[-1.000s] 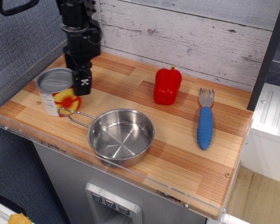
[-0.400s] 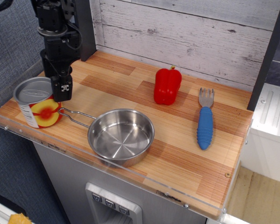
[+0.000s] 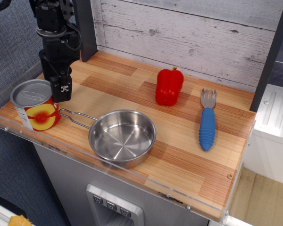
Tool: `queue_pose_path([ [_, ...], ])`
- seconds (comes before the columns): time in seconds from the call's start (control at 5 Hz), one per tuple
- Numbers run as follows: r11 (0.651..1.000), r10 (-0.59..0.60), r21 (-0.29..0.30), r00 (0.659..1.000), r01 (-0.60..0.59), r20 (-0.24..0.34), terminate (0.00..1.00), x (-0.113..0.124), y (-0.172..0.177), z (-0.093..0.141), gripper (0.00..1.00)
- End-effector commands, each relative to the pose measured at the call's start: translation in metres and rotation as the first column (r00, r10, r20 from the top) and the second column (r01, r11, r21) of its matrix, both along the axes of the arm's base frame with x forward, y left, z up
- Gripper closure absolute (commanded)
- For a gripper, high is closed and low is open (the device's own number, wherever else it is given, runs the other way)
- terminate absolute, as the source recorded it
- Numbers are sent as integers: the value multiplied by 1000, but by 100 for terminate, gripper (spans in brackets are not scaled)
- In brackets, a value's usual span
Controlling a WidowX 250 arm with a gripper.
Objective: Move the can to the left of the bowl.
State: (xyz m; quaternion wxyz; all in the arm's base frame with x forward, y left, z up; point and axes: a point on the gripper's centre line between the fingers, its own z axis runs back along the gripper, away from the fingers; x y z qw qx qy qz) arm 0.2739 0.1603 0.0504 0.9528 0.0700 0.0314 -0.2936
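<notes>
Since approx. 1 s ago, can and gripper have shifted together toward the left end of the counter; vs. 0.4 s ago only a slight further drift left. Nearest the camera: bowl sits by the front edge, wire handle pointing left, its tip just beside the can's base. Can now stands upright near the front-left corner, left of the bowl, close to the clear edge guard. Gripper is at the can's right/rear side, fingers open beside it, below the rim; they push the can rather than clamp it. Farther back/right: blue fork, red pepper, well apart from the work area. Judgement: placement approx. complete; remaining step = retreat. To do it well: confirm can base flat on the counter, keep jaws open while lifting, withdraw straight up, avoid lateral motion — can is near the edge and the handle, so a sideways nudge risks tipping it or dragging the bowl.
</notes>
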Motion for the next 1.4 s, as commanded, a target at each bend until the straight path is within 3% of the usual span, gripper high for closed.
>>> queue_pose_path([
  [0.0,1000,26,7,982,-28,188,0,53,-23,39,0],
  [0.2,971,236,-43,926,-234,293,0,74,-33,47,0],
  [0.4,904,416,-74,832,-420,367,0,89,-39,48,0],
  [0.6,841,538,-191,747,-506,391,0,95,-32,45,0],
  [0.8,818,572,-204,731,-537,372,0,105,-31,40,0],
  [1.0,818,572,-204,731,-537,372,0,105,-31,40,0],
  [1.2,818,572,-204,731,-537,372,100,105,-31,40,0],
])
